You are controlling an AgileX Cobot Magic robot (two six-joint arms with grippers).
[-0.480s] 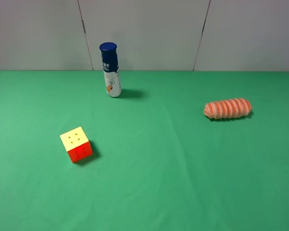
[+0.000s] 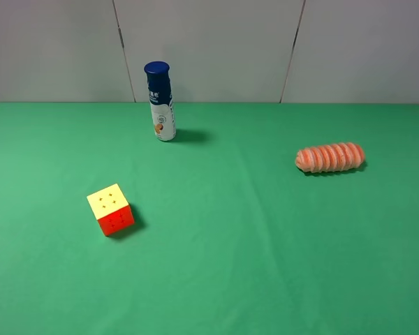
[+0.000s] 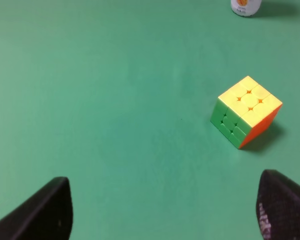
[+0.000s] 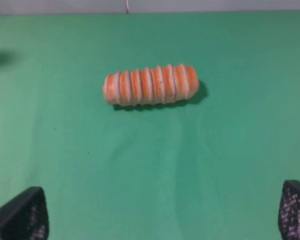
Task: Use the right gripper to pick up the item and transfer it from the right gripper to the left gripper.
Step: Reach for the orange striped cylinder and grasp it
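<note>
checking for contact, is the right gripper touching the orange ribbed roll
No, the roll lies free on the green table, clear of the right gripper, whose fingers stand wide apart.

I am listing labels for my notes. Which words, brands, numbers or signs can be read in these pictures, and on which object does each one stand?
No text can be read.
Blue-capped bottle: white print on the blue band, too small and blurred to read.
Puzzle cube: only small dots, no letters.
Orange-pink ribbed roll: no writing.
</note>
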